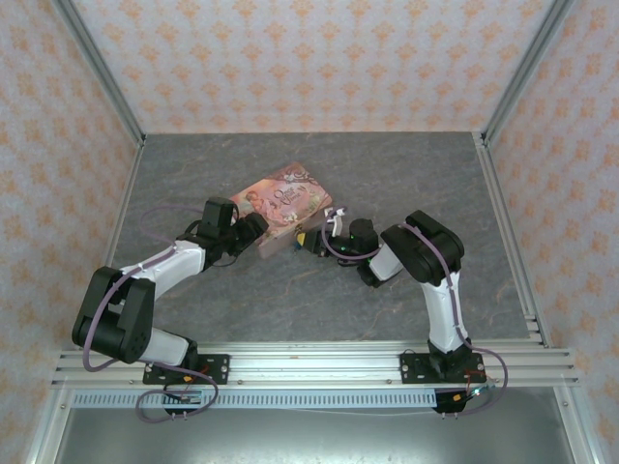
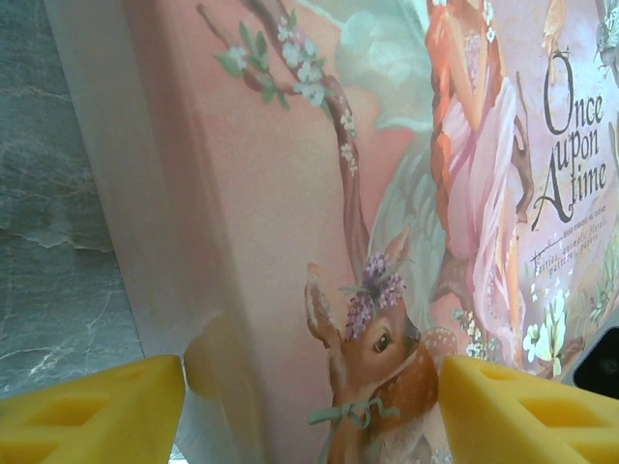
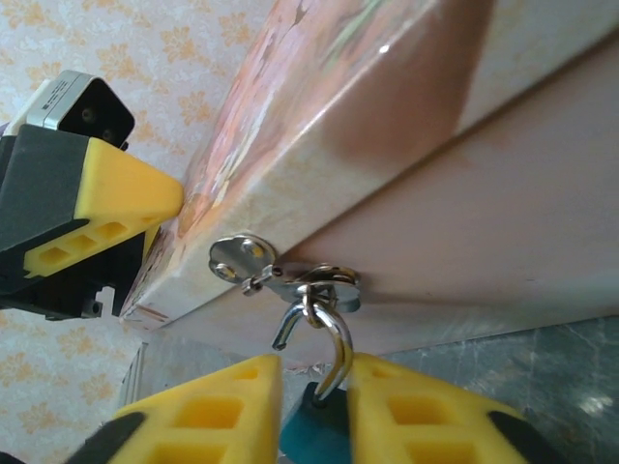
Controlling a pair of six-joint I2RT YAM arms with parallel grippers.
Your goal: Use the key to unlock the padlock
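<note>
I am looking at a pink picture-covered tin lying on the grey worktop, with both arms reaching in to its near side. My left gripper is at the tin's near-left corner. Its yellow fingers are spread wide and hold the tin between them, and one fingertip rests against the lid. My right gripper is at the tin's front wall, fingers drawn narrow and pinching the small teal padlock between the tips. The padlock hangs just below the tin's metal clasp. Its silver shackle curves up out of the body and hooks through the clasp ring. One end of the shackle seems to stand free of the body. On the lid, in the left wrist view, I can read "Once upon a time" beside a painted fawn.
</note>
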